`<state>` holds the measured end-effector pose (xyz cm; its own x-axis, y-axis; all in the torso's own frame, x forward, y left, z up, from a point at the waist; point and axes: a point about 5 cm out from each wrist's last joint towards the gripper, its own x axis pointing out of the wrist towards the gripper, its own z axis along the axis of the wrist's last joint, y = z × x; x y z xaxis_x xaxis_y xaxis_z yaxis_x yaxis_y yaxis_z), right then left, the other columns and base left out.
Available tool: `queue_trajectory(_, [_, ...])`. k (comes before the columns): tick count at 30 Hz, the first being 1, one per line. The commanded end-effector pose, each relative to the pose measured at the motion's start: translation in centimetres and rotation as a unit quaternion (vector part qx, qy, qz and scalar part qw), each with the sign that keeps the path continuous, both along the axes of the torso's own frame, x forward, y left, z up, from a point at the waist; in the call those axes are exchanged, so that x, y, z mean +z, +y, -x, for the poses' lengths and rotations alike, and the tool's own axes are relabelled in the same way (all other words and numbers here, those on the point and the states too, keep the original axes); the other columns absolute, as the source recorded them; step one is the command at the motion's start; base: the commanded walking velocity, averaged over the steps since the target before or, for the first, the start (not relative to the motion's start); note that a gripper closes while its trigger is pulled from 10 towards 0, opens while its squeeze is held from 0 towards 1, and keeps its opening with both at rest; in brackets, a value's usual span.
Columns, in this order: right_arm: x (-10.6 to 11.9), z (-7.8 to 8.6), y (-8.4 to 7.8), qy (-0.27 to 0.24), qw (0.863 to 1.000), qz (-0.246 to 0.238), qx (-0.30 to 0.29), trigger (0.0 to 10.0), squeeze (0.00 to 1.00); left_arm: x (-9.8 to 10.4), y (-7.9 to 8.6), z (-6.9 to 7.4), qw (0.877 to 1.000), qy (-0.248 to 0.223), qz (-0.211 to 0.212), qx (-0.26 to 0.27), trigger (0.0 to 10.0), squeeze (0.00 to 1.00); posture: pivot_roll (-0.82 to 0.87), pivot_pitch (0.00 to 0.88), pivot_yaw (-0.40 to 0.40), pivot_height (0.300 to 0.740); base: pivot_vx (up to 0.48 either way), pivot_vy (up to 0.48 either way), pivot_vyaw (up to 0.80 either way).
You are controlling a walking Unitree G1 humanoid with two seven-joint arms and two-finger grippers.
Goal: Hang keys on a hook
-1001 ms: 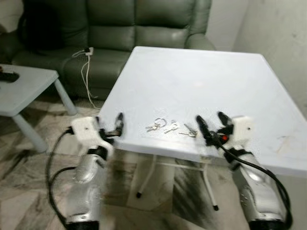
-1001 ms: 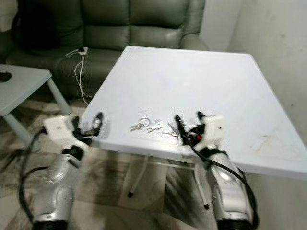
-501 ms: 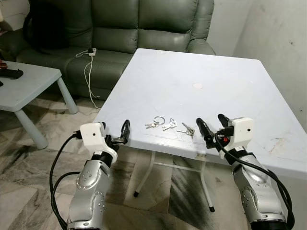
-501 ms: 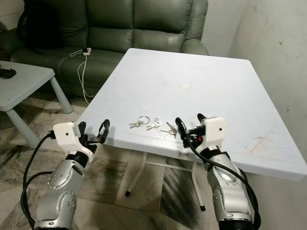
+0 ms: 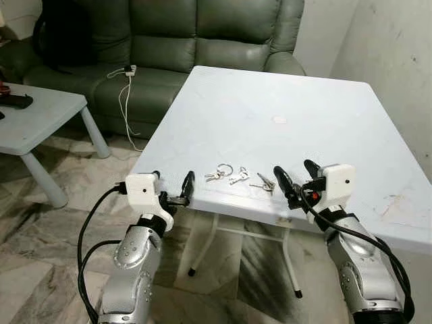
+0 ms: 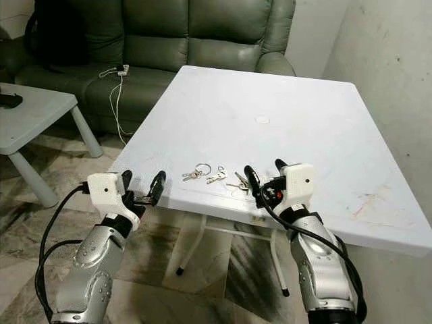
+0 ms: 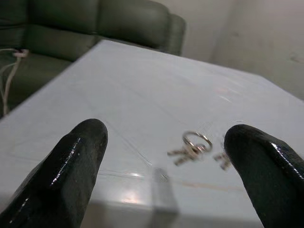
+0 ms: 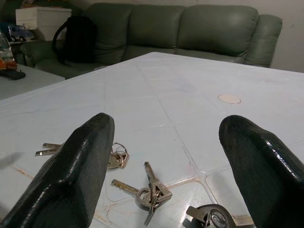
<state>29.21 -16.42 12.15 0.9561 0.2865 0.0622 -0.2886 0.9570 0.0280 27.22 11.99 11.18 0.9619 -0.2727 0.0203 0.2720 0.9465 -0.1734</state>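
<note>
Left gripper (image 5: 173,190) sits at the table's (image 5: 270,101) near edge, fingers spread, nothing between them. Moving right: three small key bunches lie in a row near that edge — ringed keys (image 5: 218,173), a middle bunch (image 5: 238,177), then a third (image 5: 265,182). Right gripper (image 5: 295,175), fingers also spread and empty, is just beside that third bunch. This looks like the reach-to-pick stage; next, one gripper must lower over a bunch and close. No hook is visible.
</note>
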Motion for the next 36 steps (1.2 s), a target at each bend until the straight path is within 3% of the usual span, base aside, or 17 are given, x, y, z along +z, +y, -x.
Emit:
queue_trajectory(1, [-0.1, -0.3, 0.2, 0.007, 1.0, 0.01, -0.005, 10.0, 0.0, 0.3, -0.4, 0.2, 1.0, -0.01, -0.009, -0.013, 10.0, 0.0, -0.01, 0.013, -0.067, 0.74, 0.0, 0.0, 0.0])
queue_trajectory(20, [-1.2, 1.0, 1.0, 0.069, 0.994, 0.0, -0.08, 10.0, 0.0, -0.8, -2.9, 3.7, 0.997, 0.018, -0.012, -0.078, 10.0, 0.0, -0.02, 0.124, -0.068, 0.74, 0.0, 0.0, 0.0])
queue_trajectory(29, [-0.9, 0.4, 1.6, 0.086, 0.99, -0.006, -0.111, 10.0, 0.0, -0.6, -2.9, 3.6, 0.997, 0.024, -0.013, -0.079, 10.0, 0.0, -0.01, 0.131, -0.059, 0.74, 0.0, 0.0, 0.0])
queue_trajectory(30, [-0.9, 0.3, 1.7, 0.089, 0.989, -0.004, -0.116, 9.6, 0.0, -0.5, -2.9, 3.6, 0.997, 0.024, -0.012, -0.079, 10.0, 0.0, -0.01, 0.129, -0.059, 0.74, 0.0, 0.0, 0.0])
queue_trajectory(36, [-1.0, -0.1, 2.6, 0.092, 0.988, -0.014, -0.123, 10.0, 0.0, -0.4, -2.9, 3.6, 0.997, 0.022, -0.012, -0.074, 10.0, 0.0, -0.01, 0.129, -0.063, 0.74, 0.0, 0.0, 0.0])
